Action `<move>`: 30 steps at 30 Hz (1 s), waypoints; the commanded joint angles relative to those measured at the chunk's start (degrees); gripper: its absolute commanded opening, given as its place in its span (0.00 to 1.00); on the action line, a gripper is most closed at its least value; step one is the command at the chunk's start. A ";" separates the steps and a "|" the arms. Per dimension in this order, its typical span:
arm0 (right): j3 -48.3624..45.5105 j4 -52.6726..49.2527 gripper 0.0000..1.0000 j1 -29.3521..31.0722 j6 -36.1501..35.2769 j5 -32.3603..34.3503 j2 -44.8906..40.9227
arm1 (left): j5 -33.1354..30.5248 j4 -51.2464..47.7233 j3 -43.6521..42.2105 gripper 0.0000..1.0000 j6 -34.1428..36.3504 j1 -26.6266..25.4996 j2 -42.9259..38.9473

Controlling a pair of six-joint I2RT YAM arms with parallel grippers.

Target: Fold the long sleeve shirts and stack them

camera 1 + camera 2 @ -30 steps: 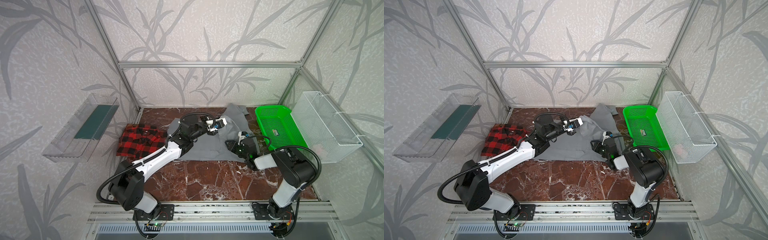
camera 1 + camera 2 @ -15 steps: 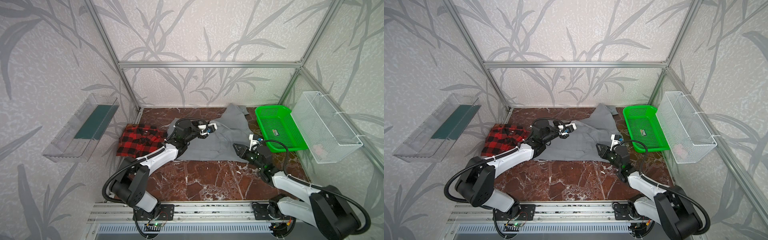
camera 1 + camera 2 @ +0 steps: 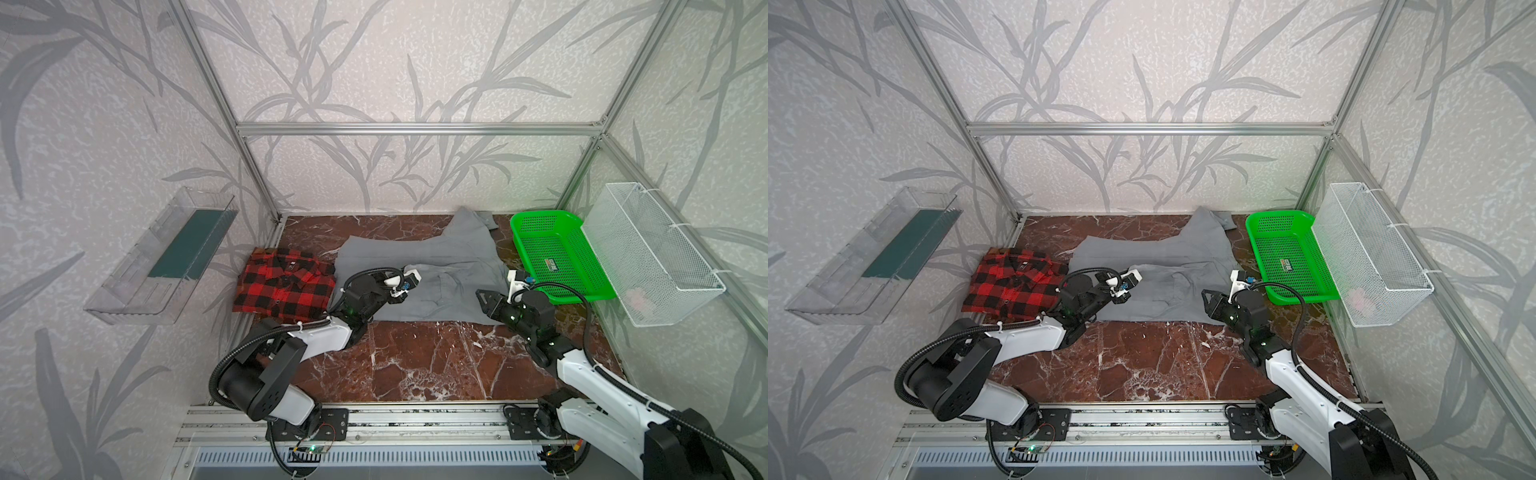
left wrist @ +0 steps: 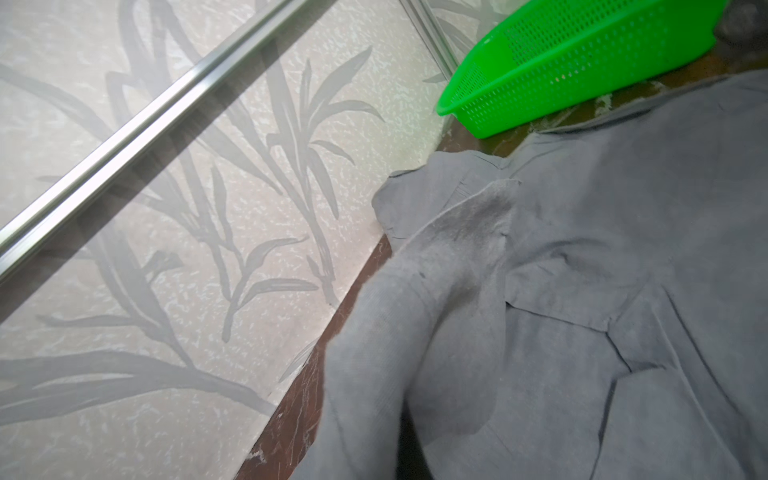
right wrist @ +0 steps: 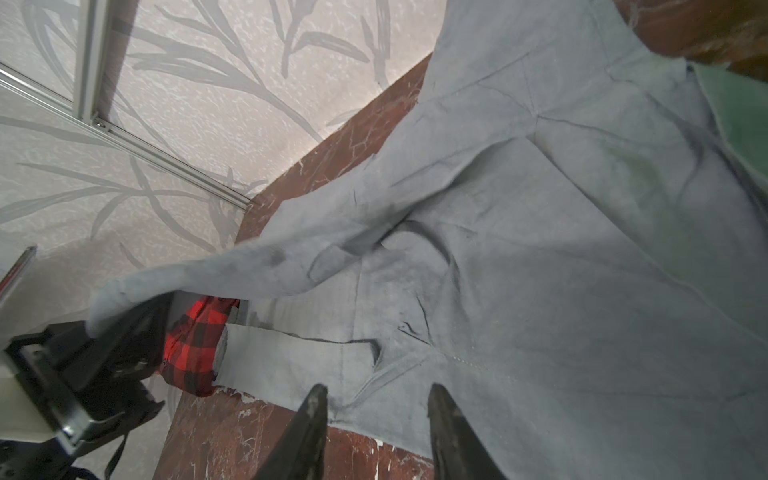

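The light gray shirt (image 3: pixel 440 257) (image 3: pixel 1175 257) lies spread across the back middle of the table, one sleeve reaching toward the back wall. The red-and-black plaid shirt (image 3: pixel 286 286) (image 3: pixel 1013 286) lies folded at the left. My left gripper (image 3: pixel 398 293) (image 3: pixel 1120 296) hovers over the gray shirt's left part, shut on a fold of gray cloth; in the right wrist view the left gripper (image 5: pixel 120 316) shows lifted cloth trailing from it. In the left wrist view the gray shirt (image 4: pixel 582 270) hides the jaws. My right gripper (image 3: pixel 484 301) (image 5: pixel 377 390) stands open over the shirt's near right edge, holding nothing.
A green plastic basket (image 3: pixel 536 232) (image 4: pixel 582 50) stands at the back right, beside the gray shirt. A white wire basket (image 3: pixel 648 249) hangs on the right wall and a clear shelf (image 3: pixel 166 257) on the left wall. Bare marble table (image 3: pixel 415 365) lies in front.
My left gripper has drawn the gray cloth leftward and toward the front. The right arm has swung its elbow out to the front right, while its gripper has risen but stays near the shirt's right edge.
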 commanded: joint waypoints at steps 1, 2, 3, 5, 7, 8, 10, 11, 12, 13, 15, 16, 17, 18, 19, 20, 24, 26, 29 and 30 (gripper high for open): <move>1.95 1.69 0.41 -0.50 1.36 -1.85 2.24 | -5.55 10.18 -1.56 0.00 -9.18 0.12 -2.37; 2.09 1.84 0.41 -0.47 1.32 -1.77 2.61 | -5.50 11.40 -2.00 0.00 -11.09 0.16 -2.52; 2.10 2.22 0.41 -0.52 1.61 -1.55 2.89 | -5.30 12.80 -2.51 0.00 -12.97 0.12 -2.62; 2.43 2.77 0.41 -1.01 2.16 -2.12 3.17 | -5.30 15.76 -3.84 0.00 -16.08 0.25 -2.84; 3.18 2.12 0.40 -1.07 1.72 -2.32 3.04 | -5.28 18.30 -5.16 0.00 -18.57 0.51 -2.79; 3.36 1.92 0.41 -1.12 1.71 -2.33 2.91 | -6.57 20.06 -5.69 0.00 -20.91 0.66 -2.63; 3.74 1.74 0.41 -1.11 1.55 -2.74 2.58 | -9.08 24.15 -7.42 0.00 -25.06 2.18 -1.92; 3.85 1.61 0.41 -1.09 1.51 -2.78 2.49 | -9.02 24.83 -7.98 0.00 -25.30 2.90 -1.52; 3.90 1.67 0.41 -1.11 1.58 -2.85 2.46 | -8.93 24.82 -8.30 0.00 -24.31 3.27 -1.07; 4.02 1.71 0.40 -1.12 1.58 -3.06 2.53 | -8.88 24.58 -8.19 0.00 -23.18 3.25 -0.87; 4.41 1.46 0.40 -1.12 1.76 -3.29 2.68 | -9.02 25.24 -8.42 0.00 -22.15 3.75 -0.90; 4.76 1.37 0.40 -1.14 1.71 -3.23 2.92 | -9.86 25.67 -8.65 0.00 -21.28 4.11 -0.88; 5.12 1.38 0.40 -1.11 1.76 -3.25 3.26 | -9.88 26.01 -8.76 0.00 -20.49 4.63 -0.64; 5.91 1.32 0.40 -1.19 1.99 -3.33 3.85 | -8.98 25.99 -8.72 0.00 -18.94 4.98 -0.31; 6.91 0.99 0.40 -1.20 2.10 -3.58 4.53 | -7.73 25.69 -8.83 0.00 -16.89 4.98 0.01; 7.98 0.62 0.40 -1.20 2.22 -3.56 5.10 | -6.04 25.69 -8.97 0.00 -15.69 4.85 0.10; 15.55 -2.11 0.40 -1.29 1.49 -3.39 9.51 | -2.05 26.68 -9.94 0.00 -10.37 4.51 0.46; 19.88 -2.47 0.40 -1.29 0.18 -4.13 12.75 | -1.25 26.64 -9.92 0.00 -7.78 4.36 0.62; 25.72 -1.89 0.43 -1.55 -1.52 -7.51 18.54 | 0.96 26.64 -9.94 0.00 -3.53 3.87 0.07; 27.43 -1.28 0.46 -1.55 -2.55 -9.06 20.43 | 1.69 26.72 -10.21 0.00 -3.08 3.69 -0.53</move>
